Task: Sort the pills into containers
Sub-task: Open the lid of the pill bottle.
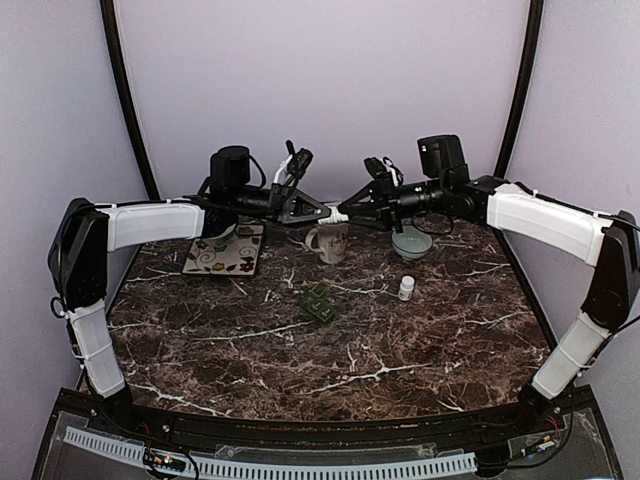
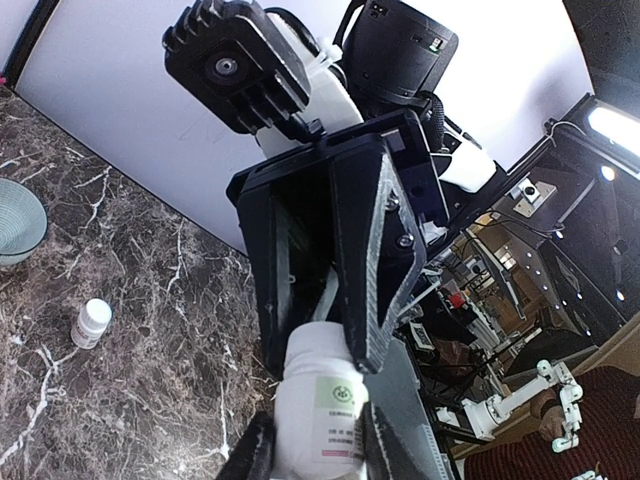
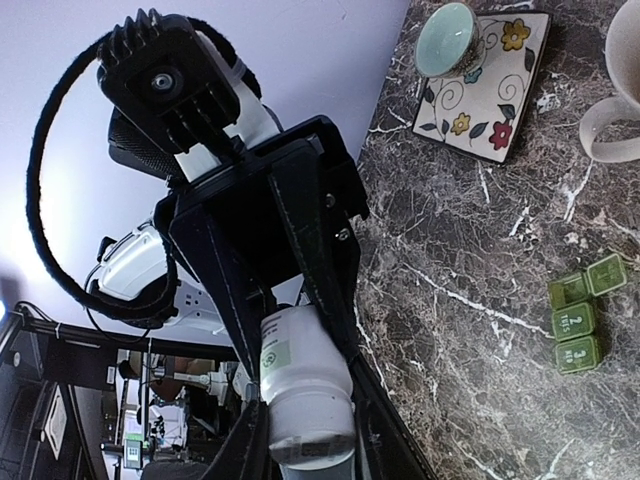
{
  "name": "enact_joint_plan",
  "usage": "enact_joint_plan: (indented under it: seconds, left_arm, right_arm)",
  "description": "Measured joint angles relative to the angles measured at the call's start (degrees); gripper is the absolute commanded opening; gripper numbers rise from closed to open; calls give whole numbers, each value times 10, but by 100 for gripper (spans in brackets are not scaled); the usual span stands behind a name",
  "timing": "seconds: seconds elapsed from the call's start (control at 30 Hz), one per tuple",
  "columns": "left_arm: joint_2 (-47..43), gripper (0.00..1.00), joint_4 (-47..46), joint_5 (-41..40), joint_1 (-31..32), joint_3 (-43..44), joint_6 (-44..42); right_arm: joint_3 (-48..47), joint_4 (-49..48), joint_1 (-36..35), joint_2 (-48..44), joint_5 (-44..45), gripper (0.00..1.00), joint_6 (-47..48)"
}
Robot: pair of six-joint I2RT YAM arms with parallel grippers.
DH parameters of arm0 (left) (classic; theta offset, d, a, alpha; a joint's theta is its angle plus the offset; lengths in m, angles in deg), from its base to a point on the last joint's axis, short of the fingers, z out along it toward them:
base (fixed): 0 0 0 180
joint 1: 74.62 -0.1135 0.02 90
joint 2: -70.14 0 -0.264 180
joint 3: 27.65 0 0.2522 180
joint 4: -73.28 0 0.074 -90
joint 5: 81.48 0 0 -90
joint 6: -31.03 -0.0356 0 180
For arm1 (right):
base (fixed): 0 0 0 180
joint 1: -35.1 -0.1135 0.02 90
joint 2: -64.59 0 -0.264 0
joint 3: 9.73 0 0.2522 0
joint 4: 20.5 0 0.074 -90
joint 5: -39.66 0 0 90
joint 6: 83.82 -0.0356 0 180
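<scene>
Top view: left hand (image 1: 318,211) and right hand (image 1: 346,212) meet above a mug (image 1: 328,243), the pill bottle (image 1: 331,212) between them barely visible. Left wrist: fingers (image 2: 249,456) pinch its labelled body. Right wrist: fingers (image 3: 250,442) clamp its cap, partly cropped.

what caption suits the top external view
Left gripper and right gripper both grip one white plastic pill bottle above the dark marble table

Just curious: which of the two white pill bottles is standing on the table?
The small bottle near the pale bowl; the larger bottle is held up in the air.
</scene>
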Motion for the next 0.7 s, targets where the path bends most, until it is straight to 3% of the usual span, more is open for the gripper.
enact_joint_plan:
  seconds: [0.37,0.7]
  left_arm:
    - [1,3,-71,9,0,-10,82]
    - [1,3,-111,12,0,-12,129]
  right_arm:
    - [-18,22,-3,-5,10,0,193]
    - [-25,50,-21,-29,83,0,390]
